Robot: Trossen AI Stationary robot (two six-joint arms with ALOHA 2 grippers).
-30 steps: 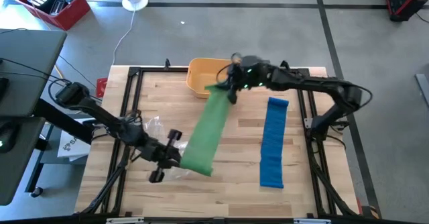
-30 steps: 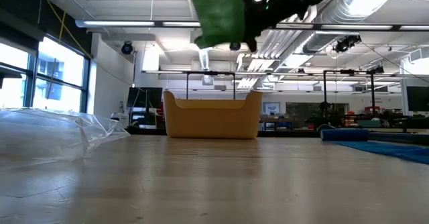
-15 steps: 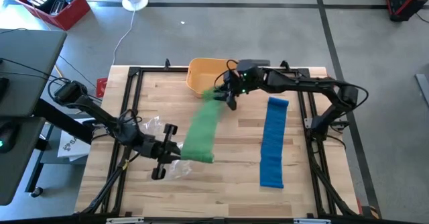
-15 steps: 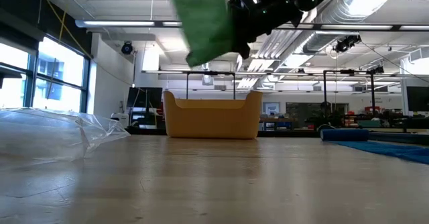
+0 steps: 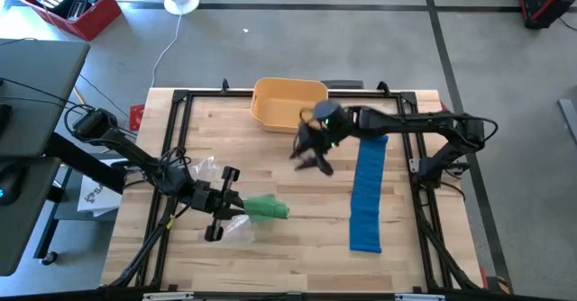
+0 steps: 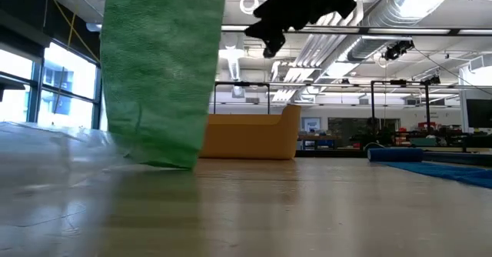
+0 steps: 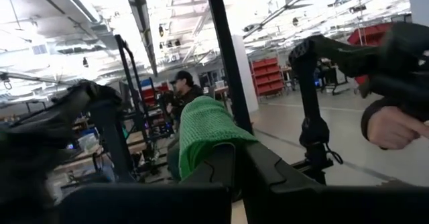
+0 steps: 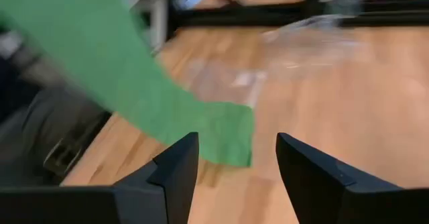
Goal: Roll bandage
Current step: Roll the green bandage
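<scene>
The green bandage (image 5: 266, 209) is gathered in a short bunch at my left gripper (image 5: 227, 207), which is shut on it left of the table's middle. In the low view the green bandage (image 6: 161, 72) hangs as a broad strip, and its lower edge (image 6: 165, 163) reaches down to about the tabletop. My right gripper (image 5: 311, 157) is open above the table's middle, apart from the green bandage, with nothing between its fingers (image 8: 175, 170). A blue bandage (image 5: 368, 193) lies flat and unrolled on the right of the table. My left gripper pinches one end of the green bandage (image 7: 204, 127) between its two fingers, coming at it about level from the table's left. The cloth bulges up past the fingertips in a fold. The rest hangs slack below the gripper.
A yellow bin (image 5: 288, 101) stands at the far edge, behind my right gripper. Clear plastic wrap (image 5: 209, 170) lies beside my left gripper. A black frame (image 5: 180, 98) runs around the wooden table. A person shows in the room behind in the left wrist view.
My right gripper has opened and let go of the green bandage's far end, then moved toward the table's near edge. The bandage, stretched between both grippers before, has dropped and now hangs slack in a bunch from my left gripper.
</scene>
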